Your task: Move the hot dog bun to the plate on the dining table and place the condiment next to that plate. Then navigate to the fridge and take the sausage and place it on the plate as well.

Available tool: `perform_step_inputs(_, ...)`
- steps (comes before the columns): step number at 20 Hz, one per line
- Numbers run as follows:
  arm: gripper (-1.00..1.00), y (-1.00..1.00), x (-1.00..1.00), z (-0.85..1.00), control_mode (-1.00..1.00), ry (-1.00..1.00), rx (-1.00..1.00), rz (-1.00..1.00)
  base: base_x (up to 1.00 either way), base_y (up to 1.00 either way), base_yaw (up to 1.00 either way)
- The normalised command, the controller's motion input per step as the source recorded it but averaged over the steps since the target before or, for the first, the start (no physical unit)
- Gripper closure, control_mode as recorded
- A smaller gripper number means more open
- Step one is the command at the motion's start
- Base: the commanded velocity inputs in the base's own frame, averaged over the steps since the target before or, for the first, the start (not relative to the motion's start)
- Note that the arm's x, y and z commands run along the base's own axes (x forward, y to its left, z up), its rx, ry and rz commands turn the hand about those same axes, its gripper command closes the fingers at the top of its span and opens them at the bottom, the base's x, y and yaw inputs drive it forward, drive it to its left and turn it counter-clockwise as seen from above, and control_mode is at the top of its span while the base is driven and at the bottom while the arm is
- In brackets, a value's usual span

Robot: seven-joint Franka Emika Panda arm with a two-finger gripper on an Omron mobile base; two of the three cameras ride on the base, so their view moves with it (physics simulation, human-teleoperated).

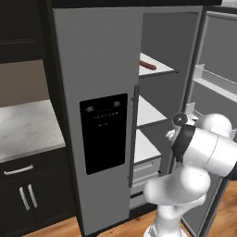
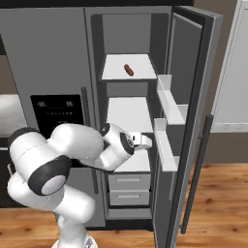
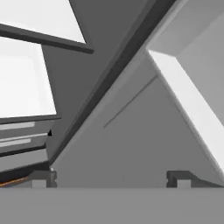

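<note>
The grey fridge (image 1: 97, 55) stands in front of me with its left door shut and its right door (image 2: 189, 97) swung open. The sausage (image 1: 147, 65), a slim reddish-brown cylinder, lies on the top white shelf (image 2: 129, 69). My gripper (image 2: 147, 140) is well below it, at the height of the lower shelves and close to the open door's inner side. In the hand view its two dark fingertips (image 3: 43, 178) stand far apart, open, with nothing between them. The hot dog bun, plate, condiment and dining table are out of view.
White door bins (image 2: 167, 104) jut from the open door close to my hand. Two grey drawers (image 2: 128, 181) sit under the shelves. A marble counter (image 1: 28, 129) over dark cabinets lies to the left. White panelled doors (image 2: 232, 72) stand to the right, above a wood floor.
</note>
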Motion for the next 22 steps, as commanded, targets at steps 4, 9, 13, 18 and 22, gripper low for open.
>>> perform_step_inputs(4,-1.0,1.0,-0.85,0.95,-1.0,0.01,0.04,0.17,0.0,0.0,0.0)
perform_step_inputs(9,-1.0,0.99,-0.49,1.0,-1.0,0.09,0.21,0.15,0.0,0.0,0.0)
perform_step_inputs(13,-1.0,0.68,-0.2,1.0,-1.0,0.04,0.32,0.09,0.0,0.0,0.0)
perform_step_inputs(18,-1.0,0.46,-0.37,1.0,-1.0,0.12,0.39,0.04,0.0,0.0,0.0)
perform_step_inputs(22,-1.0,0.59,-0.56,0.78,-1.0,0.21,0.37,0.0,0.0,0.0,0.0)
